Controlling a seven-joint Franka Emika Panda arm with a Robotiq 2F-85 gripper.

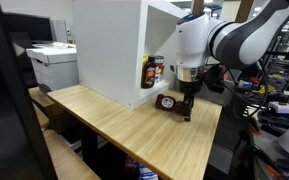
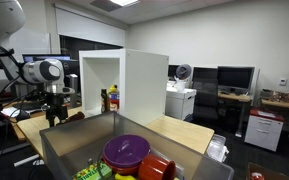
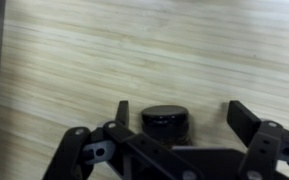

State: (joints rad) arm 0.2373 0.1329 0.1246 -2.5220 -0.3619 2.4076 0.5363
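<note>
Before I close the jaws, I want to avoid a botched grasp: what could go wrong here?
1. The dark round object sits off-centre between the fingers of the open gripper, so one may touch first and shove it along the wooden table.
2. It is low; the fingertips could scrape the wood.
3. The white cabinet stands close; a swing might clip it.

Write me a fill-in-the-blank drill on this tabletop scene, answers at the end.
1. The hand hangs above the table with its jaws ____.
2. In the wrist view, the round object between its fingers is coloured ____.
3. The table's top is made of ____.
4. Bottles stand inside a ____ cabinet.

Missing words: open; black; wood; white.
</note>
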